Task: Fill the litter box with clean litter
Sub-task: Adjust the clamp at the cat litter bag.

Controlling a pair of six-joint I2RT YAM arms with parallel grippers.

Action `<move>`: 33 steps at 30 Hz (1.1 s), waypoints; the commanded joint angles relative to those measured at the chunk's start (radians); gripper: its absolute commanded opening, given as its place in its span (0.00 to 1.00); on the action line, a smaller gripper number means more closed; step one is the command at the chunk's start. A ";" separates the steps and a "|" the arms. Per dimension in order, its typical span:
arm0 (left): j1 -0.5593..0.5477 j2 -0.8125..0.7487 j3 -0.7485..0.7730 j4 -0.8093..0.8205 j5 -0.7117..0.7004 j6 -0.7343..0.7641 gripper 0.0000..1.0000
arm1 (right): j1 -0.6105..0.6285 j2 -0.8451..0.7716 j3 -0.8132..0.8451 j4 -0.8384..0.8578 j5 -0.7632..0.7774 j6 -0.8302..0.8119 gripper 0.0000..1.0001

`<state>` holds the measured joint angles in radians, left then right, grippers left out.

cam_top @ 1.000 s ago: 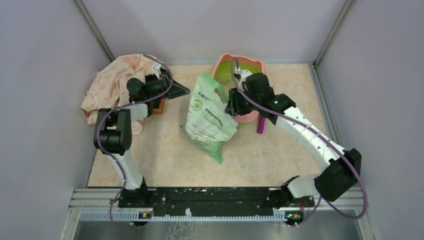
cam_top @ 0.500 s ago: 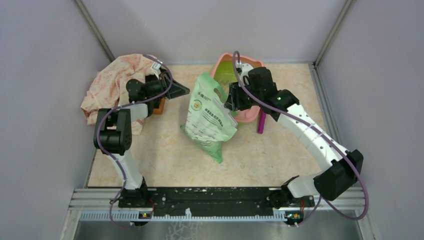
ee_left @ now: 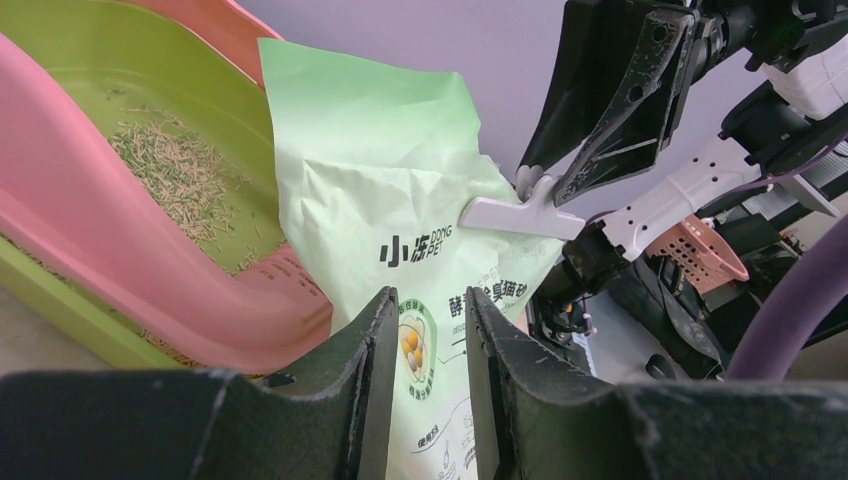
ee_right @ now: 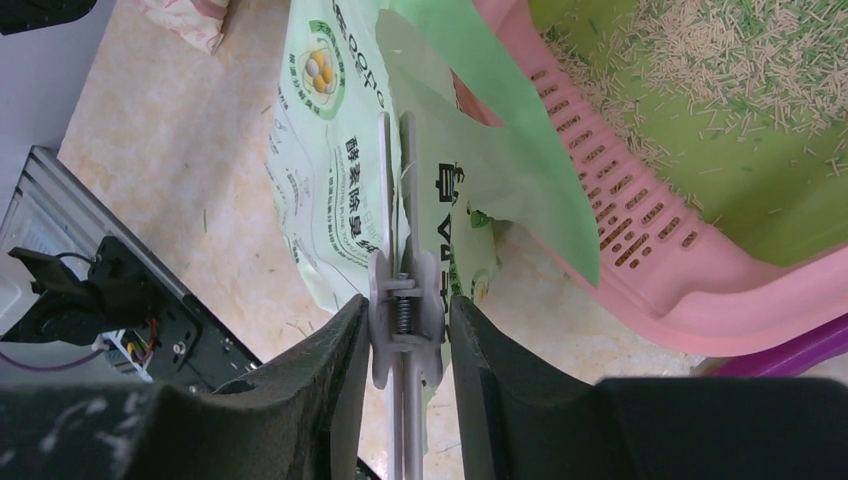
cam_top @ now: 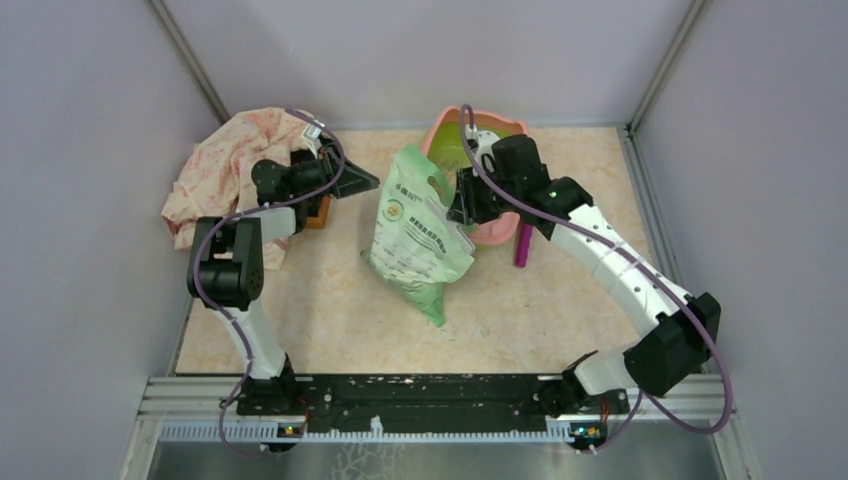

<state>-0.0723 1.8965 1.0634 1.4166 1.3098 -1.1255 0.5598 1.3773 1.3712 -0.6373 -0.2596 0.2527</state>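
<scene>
The litter box (cam_top: 437,128), pink-rimmed and lime-green inside, stands at the back centre. A thin scatter of pale clean litter (ee_right: 740,50) lies on its floor (ee_left: 170,170). A light green printed bag (cam_top: 415,235) leans against its front rim (ee_right: 640,250). A grey-white spring clip (ee_right: 405,300) is clamped on the bag's top edge. My right gripper (cam_top: 462,208) is shut on that clip (ee_left: 520,212), one finger on each side (ee_right: 407,305). My left gripper (cam_top: 365,183) hangs left of the bag, only slightly open, nothing between its fingers (ee_left: 430,300).
A flowered cloth (cam_top: 235,165) is heaped at the back left, with a small orange object (cam_top: 318,213) beside the left arm. A magenta scoop (cam_top: 522,245) lies on the table just right of the litter box. Grey walls close in three sides.
My right gripper has shifted slightly toward the back along the bag's top and its jaws have narrowed onto the clip. The left arm has not moved.
</scene>
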 commanded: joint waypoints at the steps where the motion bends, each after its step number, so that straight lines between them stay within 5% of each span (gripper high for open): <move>1: -0.006 0.004 -0.002 0.056 0.017 -0.002 0.37 | -0.008 0.006 0.065 0.020 -0.024 -0.016 0.34; 12: -0.006 0.012 0.002 0.076 0.017 -0.023 0.37 | -0.008 0.018 0.081 0.022 -0.023 -0.017 0.00; 33: -0.006 0.026 0.007 0.127 0.017 -0.071 0.36 | -0.008 -0.052 -0.055 0.137 0.049 0.033 0.00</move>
<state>-0.0723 1.9030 1.0634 1.4807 1.3117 -1.1835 0.5598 1.3838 1.3407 -0.5819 -0.2371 0.2665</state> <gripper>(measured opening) 0.364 0.067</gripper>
